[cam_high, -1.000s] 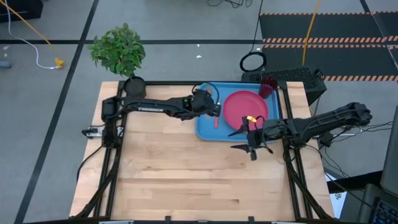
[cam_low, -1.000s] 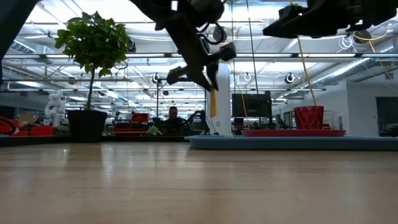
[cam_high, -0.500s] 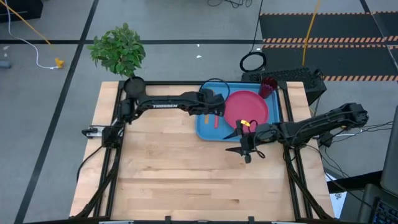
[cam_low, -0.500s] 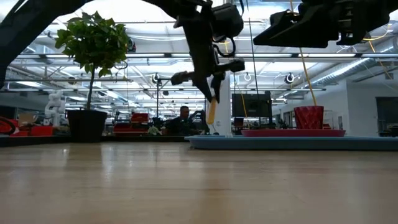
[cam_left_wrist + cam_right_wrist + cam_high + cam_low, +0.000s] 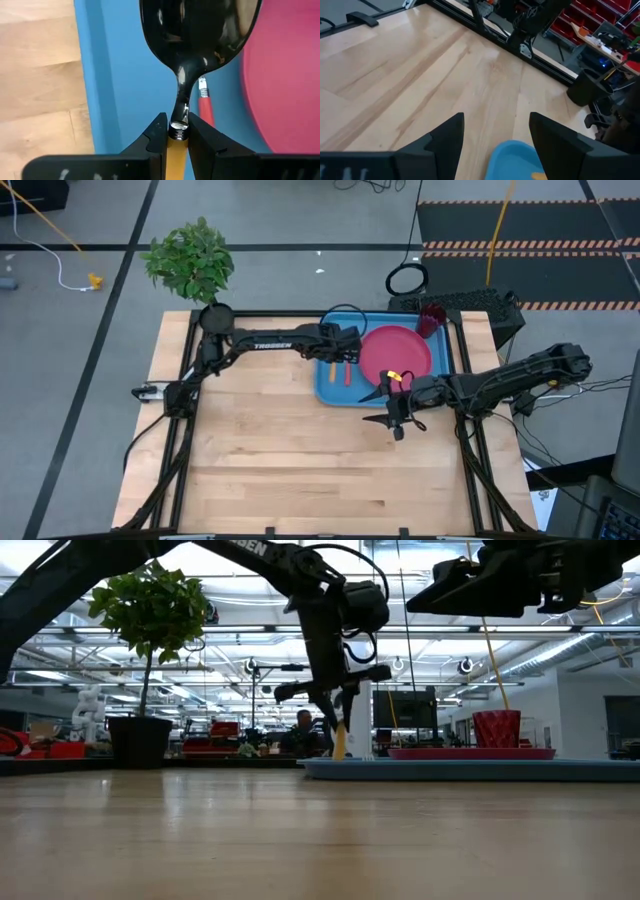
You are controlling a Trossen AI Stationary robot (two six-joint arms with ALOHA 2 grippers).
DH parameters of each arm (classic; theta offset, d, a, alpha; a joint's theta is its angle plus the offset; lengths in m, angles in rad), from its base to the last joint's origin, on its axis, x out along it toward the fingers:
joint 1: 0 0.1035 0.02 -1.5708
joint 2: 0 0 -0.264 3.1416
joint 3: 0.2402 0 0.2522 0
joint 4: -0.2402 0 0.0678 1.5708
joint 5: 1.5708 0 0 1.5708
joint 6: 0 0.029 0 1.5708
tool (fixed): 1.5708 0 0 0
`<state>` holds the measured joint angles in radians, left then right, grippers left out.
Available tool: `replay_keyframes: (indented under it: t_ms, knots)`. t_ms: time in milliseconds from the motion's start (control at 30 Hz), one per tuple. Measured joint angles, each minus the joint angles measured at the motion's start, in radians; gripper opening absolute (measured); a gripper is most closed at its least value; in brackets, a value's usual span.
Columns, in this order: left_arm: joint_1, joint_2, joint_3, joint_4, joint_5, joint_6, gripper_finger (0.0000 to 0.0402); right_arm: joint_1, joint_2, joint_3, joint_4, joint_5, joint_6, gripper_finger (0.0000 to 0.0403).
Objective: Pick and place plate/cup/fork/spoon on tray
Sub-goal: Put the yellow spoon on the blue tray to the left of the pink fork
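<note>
The light-blue tray lies at the table's far right. On it are the pink-red plate, the maroon cup at its far right corner, and the red-handled fork left of the plate. My left gripper is over the tray's left part, shut on the orange-handled spoon. My right gripper hangs open and empty over the tray's near edge. The low view shows the cup standing upright beyond the plate. My left gripper pinches the spoon between its two fingers at the top of the orange handle, where the metal neck joins it. The fingers come from above, pointing down. The handle hangs below the fingers over the tray; whether its lower end touches the tray I cannot tell.
A potted plant in a black pot stands at the table's far left corner. Bare wooden tabletop spreads over the near and left parts. A black frame runs along the table's sides.
My left gripper has lowered the spoon over the tray's left part, so the handle hangs lower. My right gripper has shifted slightly toward the table's left and stays open.
</note>
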<state>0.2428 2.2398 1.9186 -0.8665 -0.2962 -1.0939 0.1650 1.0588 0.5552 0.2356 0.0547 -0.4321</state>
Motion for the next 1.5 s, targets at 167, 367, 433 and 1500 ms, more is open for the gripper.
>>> replay_keyframes:
  t_ms: [167,367,433,1500]
  knots:
    - [0.017,0.014,0.0,0.003,0.034,0.012,0.0052,0.0,0.0,0.0,0.003,0.0,-0.016,0.0216]
    - [0.036,0.04,0.0,0.023,0.042,0.015,0.0052,0.0,0.0,0.0,0.014,0.0,-0.026,0.0216]
    - [0.033,0.04,0.0,0.018,0.043,0.011,0.0057,0.0,0.0,0.0,0.017,0.0,-0.026,0.0216]
    - [0.019,0.05,0.0,0.033,-0.019,0.063,0.0057,0.0,0.0,0.0,0.021,0.0,-0.028,0.0216]
